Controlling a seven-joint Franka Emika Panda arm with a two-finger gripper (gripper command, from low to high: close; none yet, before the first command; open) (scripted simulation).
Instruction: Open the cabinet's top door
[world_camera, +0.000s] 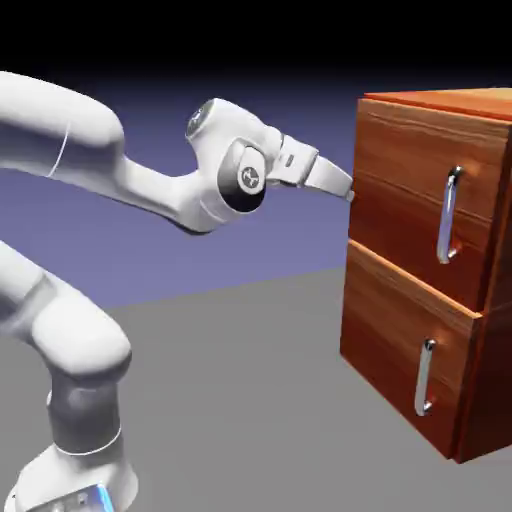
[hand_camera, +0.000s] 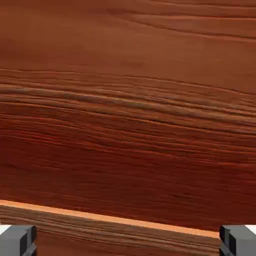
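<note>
While the gripper (world_camera: 350, 194) hangs spread at the cabinet's (world_camera: 400, 330) left edge, top door (world_camera: 420, 190) shut, its handle (world_camera: 449, 216) upright, long axis vertical, right of the fingertips.

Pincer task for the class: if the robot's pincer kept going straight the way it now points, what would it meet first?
Most likely the wood of the cabinet, at the left edge of its upper panel. The open pincer faces bare wood grain in the hand view; the long silver handle lies off to the side. The exact gap is unclear.
</note>
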